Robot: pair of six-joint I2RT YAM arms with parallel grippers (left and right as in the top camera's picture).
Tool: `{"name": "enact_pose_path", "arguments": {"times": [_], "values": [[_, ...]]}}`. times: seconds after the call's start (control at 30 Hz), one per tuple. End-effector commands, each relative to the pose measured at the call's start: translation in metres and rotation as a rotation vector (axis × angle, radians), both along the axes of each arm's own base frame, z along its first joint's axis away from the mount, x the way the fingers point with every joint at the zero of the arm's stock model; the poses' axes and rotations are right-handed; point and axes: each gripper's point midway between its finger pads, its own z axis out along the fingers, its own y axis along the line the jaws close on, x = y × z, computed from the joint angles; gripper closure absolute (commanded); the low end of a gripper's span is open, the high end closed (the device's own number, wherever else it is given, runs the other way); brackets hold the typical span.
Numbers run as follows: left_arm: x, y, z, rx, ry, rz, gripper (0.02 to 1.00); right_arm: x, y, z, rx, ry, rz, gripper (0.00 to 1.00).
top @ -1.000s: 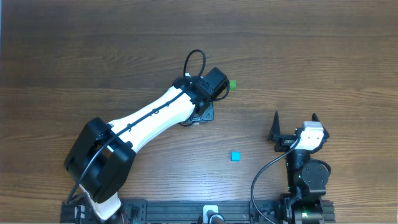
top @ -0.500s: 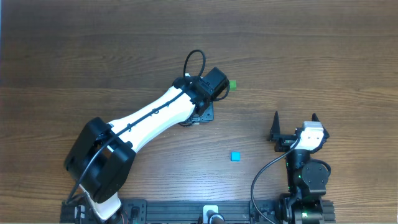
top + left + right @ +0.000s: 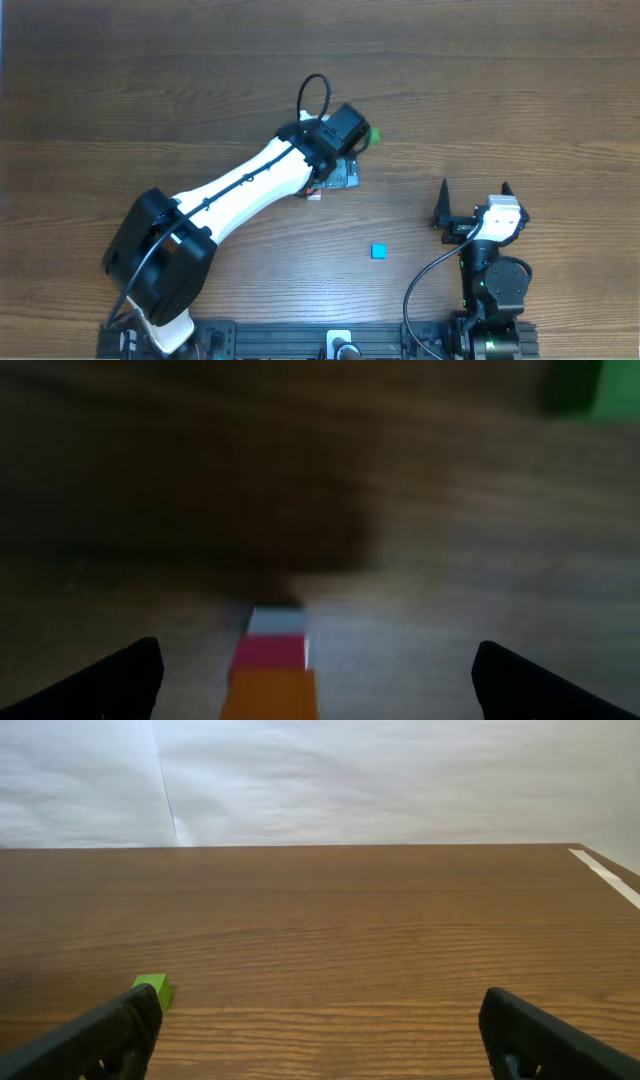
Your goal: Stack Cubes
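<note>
Nearest the arm bases, our right claw (image 3: pixel 474 190) sits parked with its fingers spread, holding nothing. The blue cube (image 3: pixel 378 251) lies alone on the surface (image 3: pixel 150 80), near it. Farther out, our left claw (image 3: pixel 318 657) is also spread wide, with a column of cubes (image 3: pixel 272 660) between its fingers: orange, red, then a pale one. They are stacked, not lying in a row. Beyond that lies the green cube (image 3: pixel 375 133).

We judge the main risk to be a finger clipping the column as the arm shifts, which could topple or scatter it.

The left wrist view gives us the colours that the arm hides from above. The top view places the blue cube. The right wrist view catches the green cube (image 3: pixel 153 988) low across the surface.
</note>
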Motion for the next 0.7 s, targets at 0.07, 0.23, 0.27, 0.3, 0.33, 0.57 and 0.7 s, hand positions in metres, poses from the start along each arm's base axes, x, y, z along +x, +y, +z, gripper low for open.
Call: {"name": "enact_pose_path", "arguments": {"times": [0.07,0.23,0.27,0.3,0.33,0.57,0.7], "values": [[0.057,0.031,0.097,-0.131,-0.3,0.142,0.018,0.0,0.0,-0.003,-0.004,0.002,0.003,0.007],[0.077,0.101,0.199,-0.178,-0.572,0.228,0.018,0.0,0.0,-0.003,-0.004,0.002,0.003,0.007],[0.076,0.117,0.217,-0.178,-0.623,0.233,0.02,0.0,0.0,-0.003,-0.004,0.002,0.003,0.009],[0.074,0.13,0.23,-0.177,-0.662,0.242,0.023,0.0,0.0,-0.003,-0.004,0.002,0.003,0.007],[0.071,0.143,0.242,-0.172,-0.703,0.248,0.02,0.0,0.0,-0.003,-0.004,0.002,0.003,0.007],[0.028,0.218,0.29,-0.124,-1.041,0.247,0.02,0.0,0.0,-0.003,-0.004,0.002,0.003,0.009],[-0.011,0.239,0.268,-0.115,-1.206,0.185,0.023,0.0,0.0,-0.003,-0.004,0.002,0.003,0.007]]}}
